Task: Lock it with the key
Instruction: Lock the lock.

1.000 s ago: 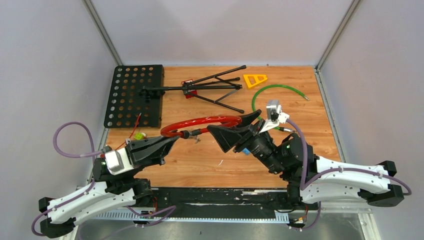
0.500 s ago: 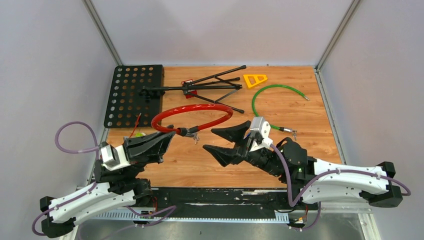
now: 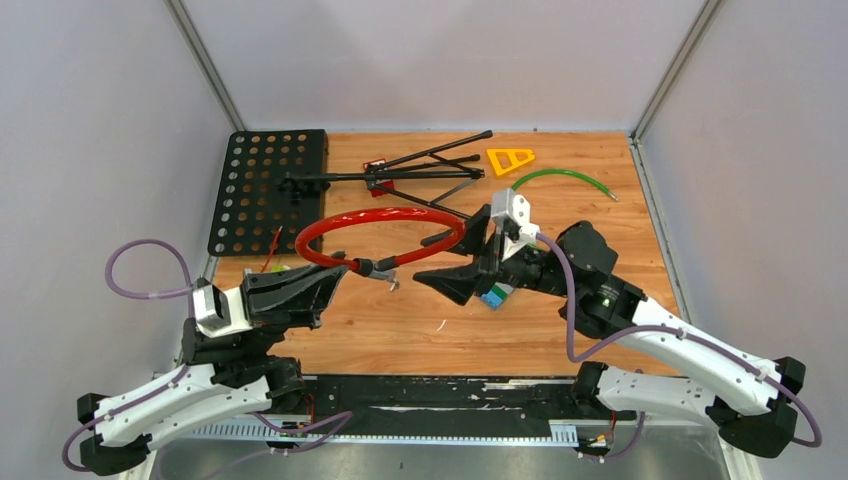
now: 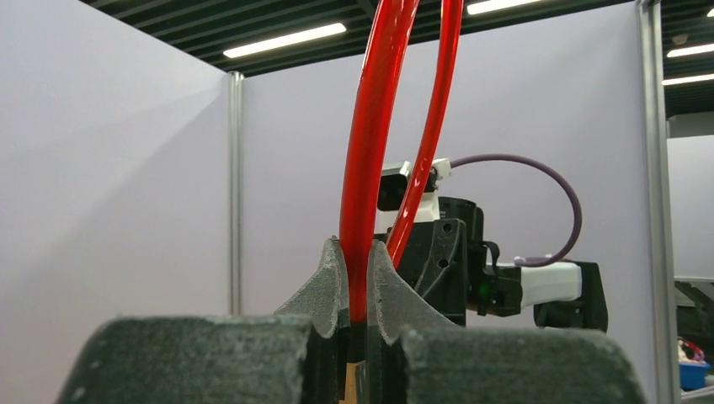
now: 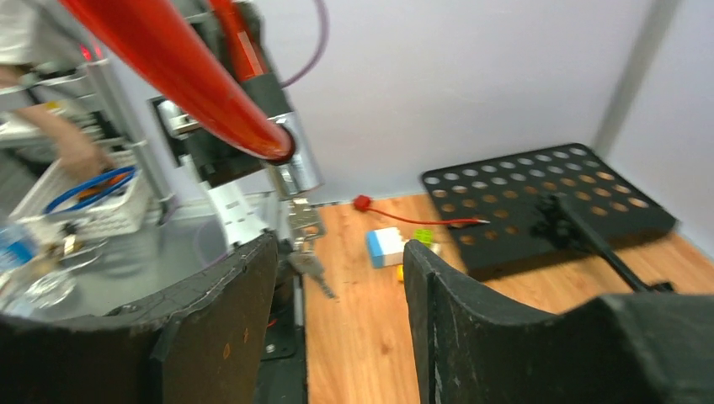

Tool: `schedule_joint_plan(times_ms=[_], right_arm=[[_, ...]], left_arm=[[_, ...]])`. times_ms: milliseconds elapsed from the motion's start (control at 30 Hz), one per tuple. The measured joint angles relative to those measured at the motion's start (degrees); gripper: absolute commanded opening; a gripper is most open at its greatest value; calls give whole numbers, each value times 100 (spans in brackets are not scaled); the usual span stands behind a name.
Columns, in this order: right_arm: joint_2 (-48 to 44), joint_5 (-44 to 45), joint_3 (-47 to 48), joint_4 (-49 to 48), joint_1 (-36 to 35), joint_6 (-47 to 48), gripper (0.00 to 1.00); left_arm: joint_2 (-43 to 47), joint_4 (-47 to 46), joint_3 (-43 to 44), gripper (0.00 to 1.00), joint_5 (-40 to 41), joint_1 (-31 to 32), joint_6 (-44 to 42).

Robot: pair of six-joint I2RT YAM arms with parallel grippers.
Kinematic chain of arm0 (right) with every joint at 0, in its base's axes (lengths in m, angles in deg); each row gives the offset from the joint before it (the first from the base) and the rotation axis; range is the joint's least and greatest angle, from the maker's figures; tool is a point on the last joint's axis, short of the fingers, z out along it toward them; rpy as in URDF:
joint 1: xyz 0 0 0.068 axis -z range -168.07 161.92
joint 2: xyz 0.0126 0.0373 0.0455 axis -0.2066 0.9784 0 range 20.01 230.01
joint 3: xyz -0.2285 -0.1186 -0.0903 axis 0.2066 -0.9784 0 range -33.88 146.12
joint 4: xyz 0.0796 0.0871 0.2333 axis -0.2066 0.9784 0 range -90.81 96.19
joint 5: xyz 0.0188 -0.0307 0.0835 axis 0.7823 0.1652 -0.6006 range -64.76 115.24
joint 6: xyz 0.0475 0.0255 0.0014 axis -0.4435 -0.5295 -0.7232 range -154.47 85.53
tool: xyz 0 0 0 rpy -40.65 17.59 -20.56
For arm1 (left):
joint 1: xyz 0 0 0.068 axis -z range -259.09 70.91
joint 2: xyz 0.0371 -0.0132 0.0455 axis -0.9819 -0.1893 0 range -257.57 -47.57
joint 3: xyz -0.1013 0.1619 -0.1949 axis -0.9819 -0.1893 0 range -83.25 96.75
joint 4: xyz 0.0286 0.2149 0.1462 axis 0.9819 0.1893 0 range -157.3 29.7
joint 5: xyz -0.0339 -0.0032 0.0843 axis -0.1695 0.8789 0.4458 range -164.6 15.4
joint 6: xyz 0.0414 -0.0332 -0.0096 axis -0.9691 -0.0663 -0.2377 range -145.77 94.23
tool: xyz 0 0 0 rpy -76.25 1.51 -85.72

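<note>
Left gripper [image 4: 355, 278]: jaws are being pressed tight on the red cable lock [image 3: 385, 211], which is being pinched just left of its barrel [image 3: 372, 266]. The loop is being held up off the table [image 3: 400, 330] and is arcing toward the right arm.

Right gripper [image 3: 452, 258]: jaws are being held wide apart, with nothing gripped and nothing touched. It is being pointed at the barrel end, just beside it. In the right wrist view the key [image 5: 310, 265] is being seen hanging below the barrel, in line with the gap between the fingers [image 5: 227, 337] and apart from both.

A perforated plate [image 3: 268, 190], a folded stand [image 3: 400, 172] and a green cable [image 3: 560, 176] are being seen at the back of the table.
</note>
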Motion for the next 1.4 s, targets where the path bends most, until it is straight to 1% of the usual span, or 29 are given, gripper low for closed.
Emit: schedule_joint_plan(times_ms=[100, 200, 367, 600, 1100, 1400], right_arm=[[225, -815, 170, 7, 96, -111, 57], [435, -1399, 243, 2, 120, -201, 55], [601, -1792, 245, -7, 155, -295, 53], [699, -1958, 326, -70, 175, -369, 52], [848, -1985, 393, -208, 203, -420, 37], [925, -2004, 393, -240, 208, -459, 33]], left_arm=[[-22, 15, 76, 0, -57, 0, 63], [-50, 15, 109, 0, -111, 0, 109], [-118, 13, 131, 0, -197, 0, 203], [-157, 7, 131, 0, -317, 0, 282], [-254, -140, 131, 0, -356, 0, 361], [-260, -234, 131, 0, -356, 0, 363]])
